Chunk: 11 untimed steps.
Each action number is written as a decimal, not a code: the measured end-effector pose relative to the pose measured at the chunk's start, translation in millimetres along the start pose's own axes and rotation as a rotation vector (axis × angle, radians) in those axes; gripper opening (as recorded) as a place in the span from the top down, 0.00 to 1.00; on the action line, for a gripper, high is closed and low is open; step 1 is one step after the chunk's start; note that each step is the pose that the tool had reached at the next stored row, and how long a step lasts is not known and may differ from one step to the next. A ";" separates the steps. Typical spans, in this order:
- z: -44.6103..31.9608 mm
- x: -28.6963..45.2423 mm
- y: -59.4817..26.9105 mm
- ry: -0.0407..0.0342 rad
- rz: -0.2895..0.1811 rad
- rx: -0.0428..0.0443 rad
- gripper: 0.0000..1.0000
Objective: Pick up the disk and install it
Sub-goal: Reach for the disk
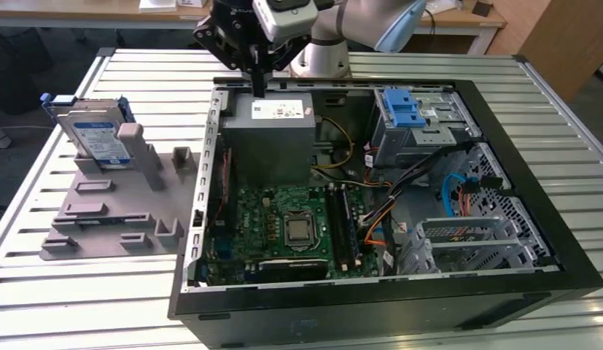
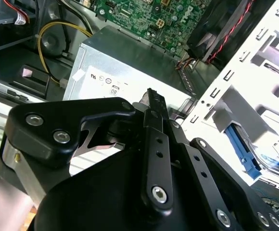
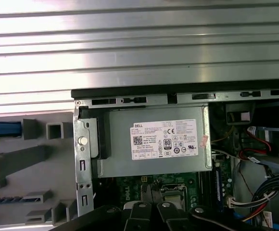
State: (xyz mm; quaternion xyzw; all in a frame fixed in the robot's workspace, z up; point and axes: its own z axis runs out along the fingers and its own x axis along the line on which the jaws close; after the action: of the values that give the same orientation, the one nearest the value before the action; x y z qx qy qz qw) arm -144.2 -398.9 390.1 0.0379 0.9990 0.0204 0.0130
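The disk, silver with a white-and-blue label and a blue frame, stands upright in the grey holder at the exterior view's left. Its blue edge appears in the first wrist view beside the holder. My gripper hangs over the far rim of the open computer case, above the grey power supply box, well off to the right of the disk. Its black fingers lie together with nothing between them, and they also show in the first wrist view.
Inside the case lie a green motherboard, loose cables and a drive bay with a blue latch at the far right corner. A metal cage sits at the near right. All of this rests on a slatted metal table.
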 end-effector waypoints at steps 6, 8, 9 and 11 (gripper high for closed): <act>0.6 2.0 -0.2 0.0002 0.000 0.0000 0.89; 0.7 2.6 -0.2 0.0003 0.000 0.0001 0.89; 0.9 3.0 -0.3 0.0003 0.000 0.0000 0.89; 1.0 3.8 -0.3 0.0004 0.000 0.0000 0.89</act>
State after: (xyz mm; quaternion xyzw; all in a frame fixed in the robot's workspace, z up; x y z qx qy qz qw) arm -148.0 -398.8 389.0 0.0379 0.9990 0.0204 0.0128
